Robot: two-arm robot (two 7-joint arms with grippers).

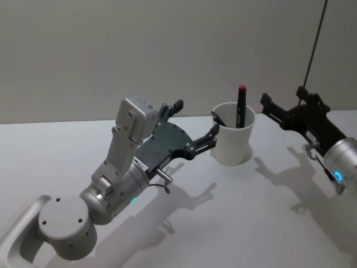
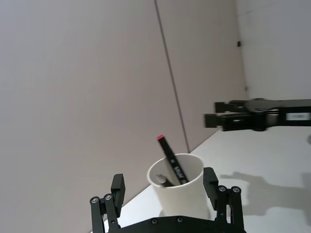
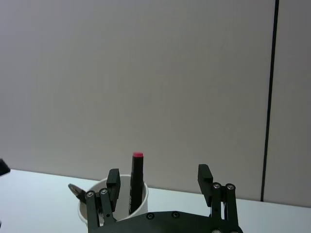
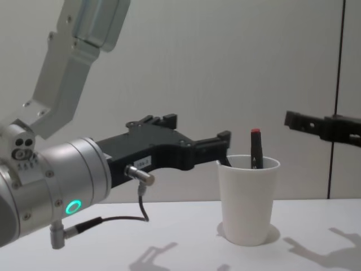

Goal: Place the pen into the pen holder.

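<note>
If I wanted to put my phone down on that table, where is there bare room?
Bare tabletop lies in front of the white cup, between the two arms. It is crowded at the cup: the left claw is open beside it, and the open right claw hangs just past its other side.

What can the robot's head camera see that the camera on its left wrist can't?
Head view: the left arm's silver wrist with its green light, and the pen holder standing on the white table.
Left wrist view: the white print on the pen, and the open left gripper seen from behind, one finger on each side of the cup.
Both: the white cup with the red-capped pen standing in it, and the open right gripper held apart from the cup.
</note>
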